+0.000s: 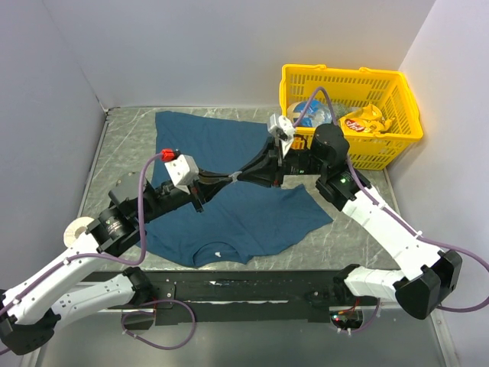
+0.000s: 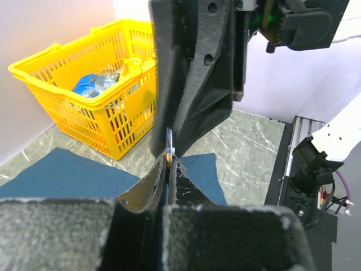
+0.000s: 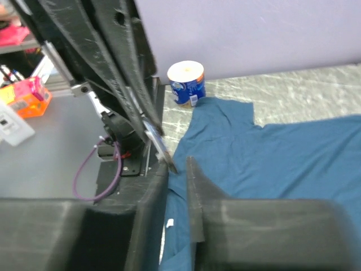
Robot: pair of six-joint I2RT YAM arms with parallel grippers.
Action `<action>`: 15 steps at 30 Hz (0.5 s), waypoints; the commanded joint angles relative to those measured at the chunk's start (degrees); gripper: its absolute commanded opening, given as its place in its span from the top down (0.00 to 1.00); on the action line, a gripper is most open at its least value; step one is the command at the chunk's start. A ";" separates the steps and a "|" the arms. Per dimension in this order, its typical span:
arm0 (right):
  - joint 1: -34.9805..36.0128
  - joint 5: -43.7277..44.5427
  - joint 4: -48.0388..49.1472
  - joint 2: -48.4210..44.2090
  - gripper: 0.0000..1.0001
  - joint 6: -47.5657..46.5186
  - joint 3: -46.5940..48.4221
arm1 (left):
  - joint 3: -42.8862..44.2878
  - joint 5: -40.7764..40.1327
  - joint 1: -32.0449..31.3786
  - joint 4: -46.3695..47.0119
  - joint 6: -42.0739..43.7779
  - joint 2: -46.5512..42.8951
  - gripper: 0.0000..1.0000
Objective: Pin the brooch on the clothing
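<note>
The clothing point(image 1: 244, 218) is a dark teal T-shirt lying flat on the table, its white neck label point(image 1: 219, 254) toward the near edge. Both grippers meet tip to tip above its middle. My left gripper point(image 1: 231, 177) is shut on the brooch point(image 2: 169, 148), a tiny pale silvery piece that sticks out past its fingertips. My right gripper point(image 1: 250, 173) faces it from the right. In the right wrist view the brooch point(image 3: 160, 148) lies against the left fingertip of my right gripper point(image 3: 177, 166). A narrow gap shows between those jaws, with the shirt point(image 3: 271, 164) below.
A yellow basket point(image 1: 397, 84) with packets stands at the back right, also in the left wrist view as the basket point(image 2: 67, 113). A white-topped roll point(image 1: 75, 229) sits by the left arm's base. The black rail point(image 1: 252, 290) runs along the near edge.
</note>
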 commanded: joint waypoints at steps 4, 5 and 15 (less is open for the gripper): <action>0.87 0.34 -1.99 1.34 1.00 -1.32 5.57 | 0.21 0.14 -0.18 2.05 0.53 -0.14 0.99; 0.87 1.39 -2.34 1.07 1.00 -2.19 5.57 | 0.39 -0.47 -0.18 1.79 0.44 -0.05 0.99; 3.24 25.90 -14.04 -2.09 1.00 -18.27 7.86 | 12.31 -29.31 0.96 -8.92 -11.50 2.31 0.05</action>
